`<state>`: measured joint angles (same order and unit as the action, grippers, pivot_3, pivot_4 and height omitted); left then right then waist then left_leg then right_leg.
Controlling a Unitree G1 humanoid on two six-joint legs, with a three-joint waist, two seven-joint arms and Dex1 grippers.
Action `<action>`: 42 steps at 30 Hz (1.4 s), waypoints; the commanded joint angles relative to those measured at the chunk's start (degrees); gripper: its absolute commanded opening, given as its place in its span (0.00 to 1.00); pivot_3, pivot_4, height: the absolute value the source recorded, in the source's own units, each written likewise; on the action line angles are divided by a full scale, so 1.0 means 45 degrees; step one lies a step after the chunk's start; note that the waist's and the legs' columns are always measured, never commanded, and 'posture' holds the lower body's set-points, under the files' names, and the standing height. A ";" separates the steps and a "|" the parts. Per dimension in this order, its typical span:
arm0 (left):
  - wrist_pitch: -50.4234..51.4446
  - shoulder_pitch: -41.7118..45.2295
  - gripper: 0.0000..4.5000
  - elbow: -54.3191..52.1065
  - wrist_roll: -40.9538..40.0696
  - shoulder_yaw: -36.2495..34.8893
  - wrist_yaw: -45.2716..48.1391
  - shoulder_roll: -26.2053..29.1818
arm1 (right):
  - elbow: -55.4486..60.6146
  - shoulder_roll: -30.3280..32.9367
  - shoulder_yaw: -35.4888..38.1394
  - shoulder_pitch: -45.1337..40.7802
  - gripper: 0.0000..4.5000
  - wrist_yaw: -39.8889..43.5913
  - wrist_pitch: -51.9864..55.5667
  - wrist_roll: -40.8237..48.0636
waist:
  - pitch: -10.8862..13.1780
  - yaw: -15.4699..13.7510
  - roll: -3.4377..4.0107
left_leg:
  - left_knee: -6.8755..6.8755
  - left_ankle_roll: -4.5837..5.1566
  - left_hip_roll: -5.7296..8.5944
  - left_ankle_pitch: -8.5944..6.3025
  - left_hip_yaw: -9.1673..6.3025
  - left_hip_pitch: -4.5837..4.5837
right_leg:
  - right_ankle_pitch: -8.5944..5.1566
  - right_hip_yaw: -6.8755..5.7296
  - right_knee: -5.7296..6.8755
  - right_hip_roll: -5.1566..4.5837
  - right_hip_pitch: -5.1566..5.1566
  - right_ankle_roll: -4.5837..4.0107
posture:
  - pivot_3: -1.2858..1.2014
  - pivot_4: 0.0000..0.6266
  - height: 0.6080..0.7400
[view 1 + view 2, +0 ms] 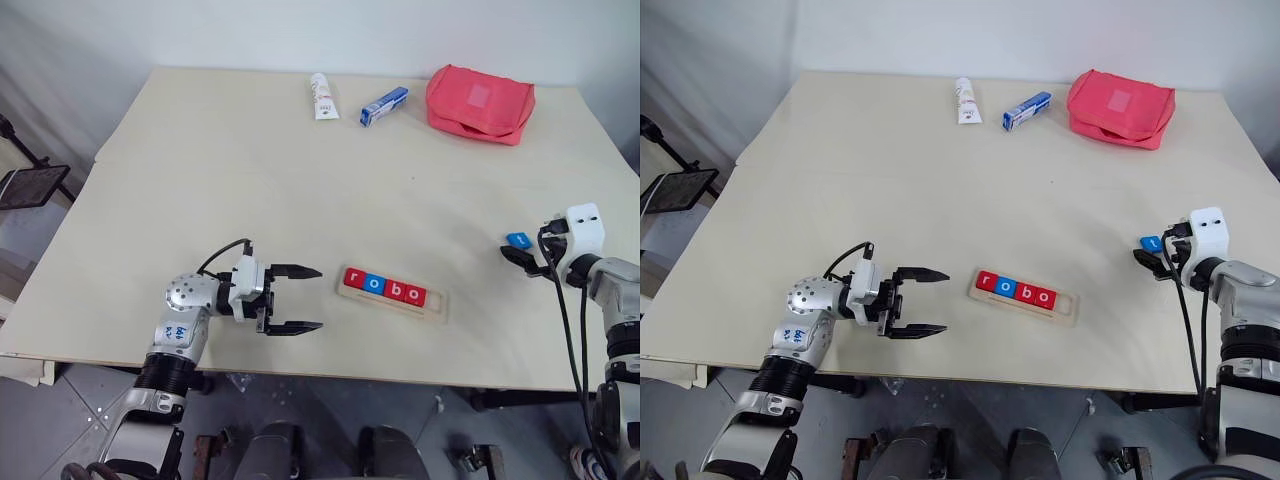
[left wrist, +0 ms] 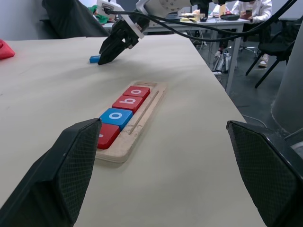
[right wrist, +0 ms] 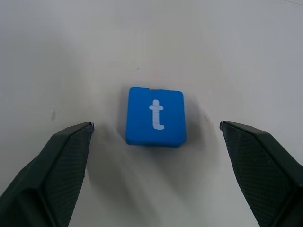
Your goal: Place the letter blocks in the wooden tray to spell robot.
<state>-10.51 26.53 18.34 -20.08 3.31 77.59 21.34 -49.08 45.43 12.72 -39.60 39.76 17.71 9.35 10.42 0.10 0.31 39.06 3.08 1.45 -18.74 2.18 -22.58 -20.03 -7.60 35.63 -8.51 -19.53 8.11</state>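
The wooden tray (image 1: 437, 303) lies near the table's front edge, right of centre. In its groove sit several letter blocks in a row: a red r (image 1: 353, 280), a blue o (image 1: 373, 285), a red b (image 1: 393, 291) and a red o (image 1: 413, 296). The tray's right end is bare. A blue t block (image 3: 155, 116) lies flat on the table near the right edge. My right gripper (image 3: 155, 125) hovers over it, open, one finger on each side, touching nothing. My left gripper (image 1: 295, 298) is open and empty just left of the tray, pointing at it.
At the table's far edge lie a white tube (image 1: 323, 97), a blue-and-white box (image 1: 384, 106) and a red pouch (image 1: 480, 103). A black stand (image 1: 30, 185) is off the table's left side. Bare tabletop (image 1: 250, 190) stretches between the tray and those items.
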 commanded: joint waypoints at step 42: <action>-0.1027 0.1675 1.00 0.2354 -0.0113 -0.0147 0.0915 -0.0301 | 1.9828 -0.6130 0.3675 1.0346 0.33 -0.7166 0.8701 0.3793 | -0.0008 -0.0285 0.0023 | -0.0025 -0.0001 0.0022 0.0000 0.0006 0.0036 | 0.0000 0.0050 0.0043 0.0006 -0.0018 0.0000 | 0.52 0.24 1.00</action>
<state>-14.56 33.49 30.02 -20.03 2.84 81.39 19.93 38.35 18.21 29.08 6.26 8.05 58.37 26.65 10.38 -1.18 0.42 38.94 3.08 1.54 -18.74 2.21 -22.40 -20.04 -7.37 35.83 -8.48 -19.61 8.11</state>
